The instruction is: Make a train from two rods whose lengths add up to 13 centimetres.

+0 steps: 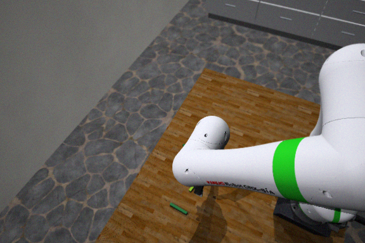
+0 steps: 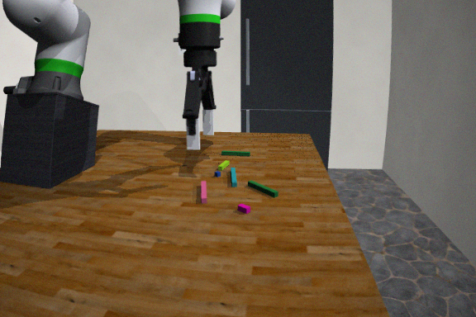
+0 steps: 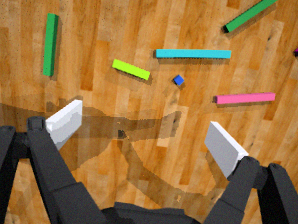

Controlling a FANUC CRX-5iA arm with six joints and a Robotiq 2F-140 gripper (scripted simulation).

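Observation:
My gripper [image 2: 200, 135] is open and empty, low over the wooden table, on the side of the rods towards the robot base. In the wrist view its fingers straddle bare wood. Ahead of them lie a lime rod [image 3: 131, 69], a small blue rod [image 3: 178, 80], a turquoise rod [image 3: 193, 53], a pink rod [image 3: 245, 98], one green rod [image 3: 50, 44] at the left and a second green rod [image 3: 249, 15] at the top right. A magenta rod [image 2: 244, 208] lies nearest the exterior camera. All rods lie flat and apart from each other.
The robot's dark base [image 2: 47, 142] stands at the table's left. The table's right edge [image 2: 330, 191] runs close to the rods. In the top view the arm [image 1: 253, 169] hides most rods; only one green rod [image 1: 178, 208] and the lime rod's tip [image 1: 191, 188] show.

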